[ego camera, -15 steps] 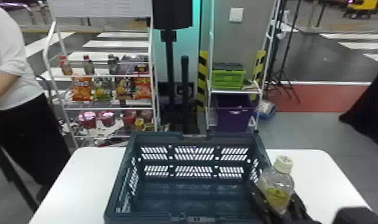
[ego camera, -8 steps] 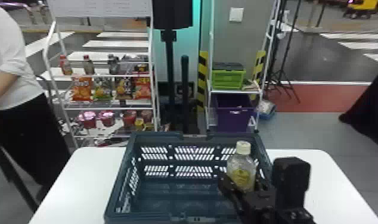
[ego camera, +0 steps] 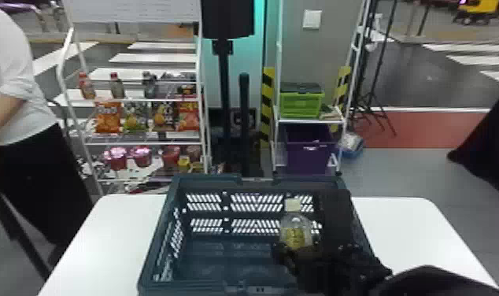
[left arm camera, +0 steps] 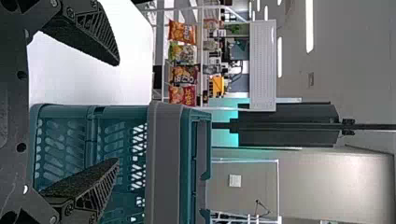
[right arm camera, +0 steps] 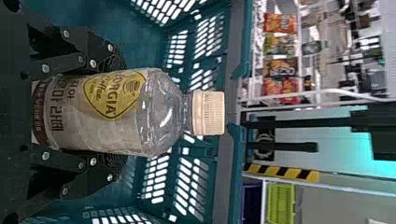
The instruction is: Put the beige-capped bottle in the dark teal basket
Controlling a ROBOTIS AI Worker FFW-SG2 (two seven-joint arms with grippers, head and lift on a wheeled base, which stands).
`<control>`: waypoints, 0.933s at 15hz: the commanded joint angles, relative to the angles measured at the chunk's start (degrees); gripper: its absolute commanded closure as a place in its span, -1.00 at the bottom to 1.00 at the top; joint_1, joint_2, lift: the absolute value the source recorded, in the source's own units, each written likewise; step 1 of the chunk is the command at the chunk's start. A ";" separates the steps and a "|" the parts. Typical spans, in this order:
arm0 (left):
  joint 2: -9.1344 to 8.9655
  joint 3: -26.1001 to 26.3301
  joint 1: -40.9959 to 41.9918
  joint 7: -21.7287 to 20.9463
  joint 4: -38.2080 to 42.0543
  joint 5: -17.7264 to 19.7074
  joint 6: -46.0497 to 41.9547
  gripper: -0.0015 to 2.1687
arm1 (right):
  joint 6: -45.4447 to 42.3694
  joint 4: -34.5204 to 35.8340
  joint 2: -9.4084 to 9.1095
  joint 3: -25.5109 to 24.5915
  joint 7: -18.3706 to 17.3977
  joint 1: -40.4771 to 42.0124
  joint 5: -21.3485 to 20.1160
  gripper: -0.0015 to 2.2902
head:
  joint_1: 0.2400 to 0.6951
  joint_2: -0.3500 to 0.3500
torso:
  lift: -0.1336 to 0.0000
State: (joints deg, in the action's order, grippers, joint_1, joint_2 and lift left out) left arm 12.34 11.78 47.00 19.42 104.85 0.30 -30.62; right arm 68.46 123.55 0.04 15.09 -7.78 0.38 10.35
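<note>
One bottle [ego camera: 296, 234] stands roughly upright within the outline of the dark teal basket [ego camera: 205, 182], towards the basket's right side, its beige cap [right arm camera: 208, 113] uppermost. The right gripper [right arm camera: 123, 112] has it pinched around the body, a finger against each flank. The left gripper [left arm camera: 117, 112] is near the basket, its fingers spread with nothing between them. The step in hand looks like the placing: the next move calls for lowering the bottle to the basket's floor, keeping it level, then letting go. How high its base sits above that floor, I cannot tell.
</note>
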 commanded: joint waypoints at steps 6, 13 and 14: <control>0.05 -0.09 -0.51 0.00 -0.08 0.67 0.35 -0.85 | 3.93 -12.90 -0.09 1.34 -1.28 -9.61 4.33 0.99 | 0.14 0.00 | 1.00; 0.05 -0.18 -1.12 0.00 0.00 1.02 1.23 -0.85 | 5.86 -18.52 -0.09 1.52 -1.28 -13.65 5.65 0.97 | 0.14 0.00 | 1.00; 0.05 -0.18 -1.12 0.00 0.00 1.02 1.23 -0.85 | 6.92 -18.87 -0.09 1.43 -1.28 -14.01 6.00 0.94 | 0.14 0.00 | 1.00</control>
State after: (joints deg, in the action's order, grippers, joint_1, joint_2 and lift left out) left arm 12.39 11.60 45.88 19.42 104.84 1.30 -29.45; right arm 74.27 105.30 0.00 16.60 -9.05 -13.08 15.81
